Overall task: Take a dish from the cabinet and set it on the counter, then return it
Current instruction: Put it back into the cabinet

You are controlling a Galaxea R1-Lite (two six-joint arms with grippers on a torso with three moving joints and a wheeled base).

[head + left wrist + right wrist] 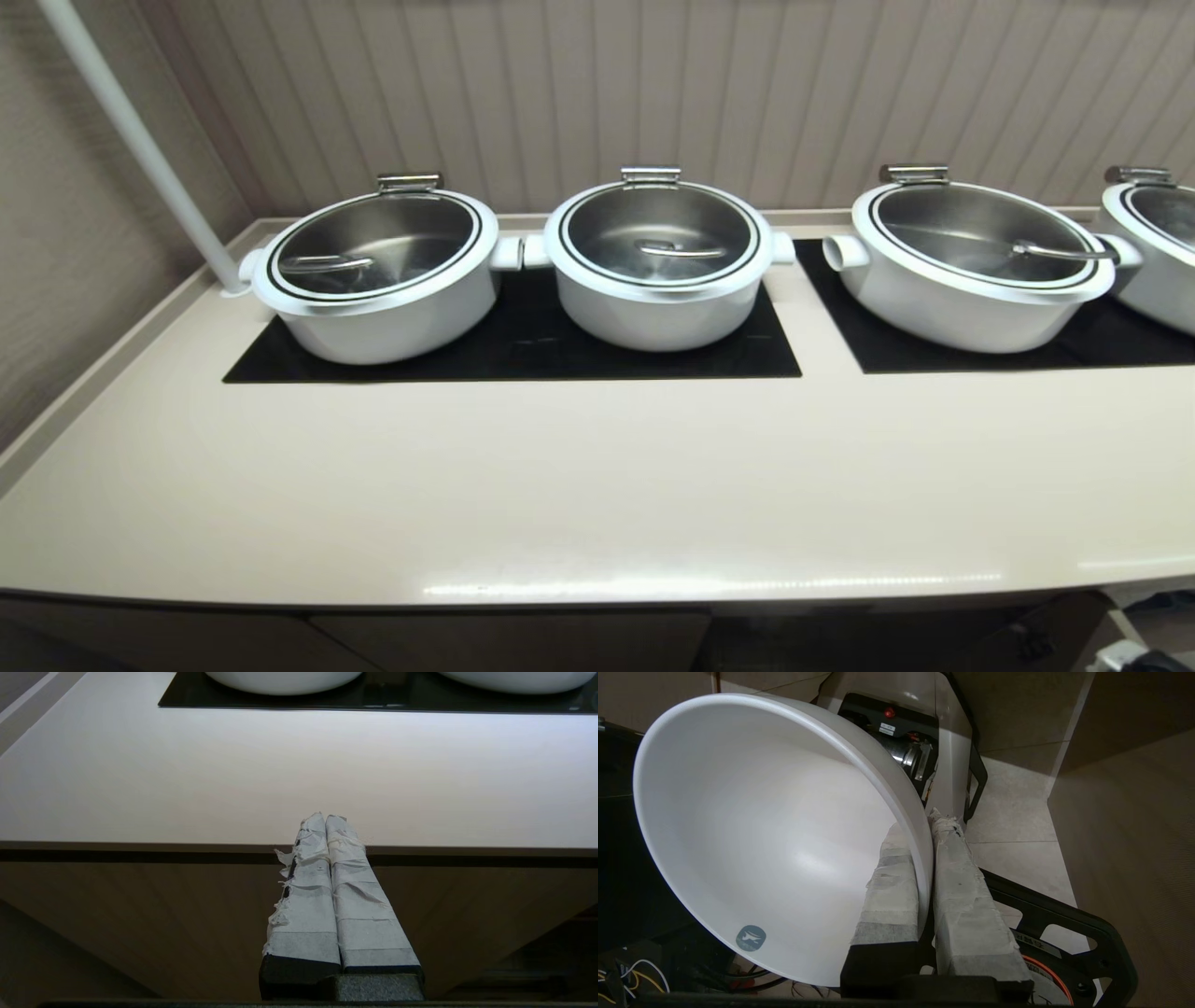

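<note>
We see the right gripper (pixel 927 826) clamped on the rim of the dish (pixel 761 826): one taped finger inside the bowl, the other outside, w/ only the wall between them. The dish is tilted, its open side toward the wrist cam, held over tiled floor (pixel 1008 830) beside the robot's base (pixel 901 742), below counter level. Our left gripper (pixel 325 817) hangs near the front edge of the counter (pixel 280 774), fingers pressed together, holding nothing. On the counter (pixel 579 485), far side, four white pots (pixel 658 266) w/ glass lids sit on black inset panels (pixel 523 345). Near part of the counter is bare.
</note>
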